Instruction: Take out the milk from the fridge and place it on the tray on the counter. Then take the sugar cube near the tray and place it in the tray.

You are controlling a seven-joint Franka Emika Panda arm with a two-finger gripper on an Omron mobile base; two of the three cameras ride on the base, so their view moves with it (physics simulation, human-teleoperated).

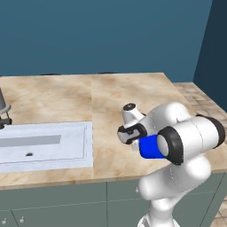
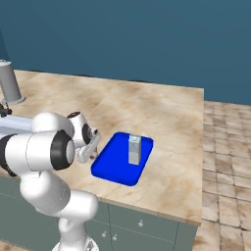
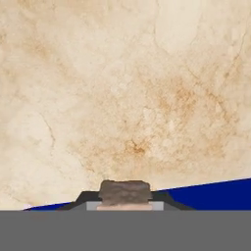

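While pinching the tiny, rough-faced tan sugar cube [image 3: 125, 191] between dark fingers [image 3: 84, 198], down close to the beige marbled stone desk [image 2: 162, 112], just beside the rim of the flat bright blue tray [image 2: 110, 169]. Inside that round-cornered, low-rimmed tray: standing upright, the pale grey boxy milk [image 2: 134, 149], with bare blue floor on its near side. Beyond the tray, open desk up to the far edge; white inset sink [image 1: 44, 142] well off left.

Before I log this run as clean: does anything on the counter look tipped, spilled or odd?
Nothing stands out. The milk stands upright inside the tray on the counter, nothing spilled around it. The gripper is shut on the sugar cube just beside the tray.
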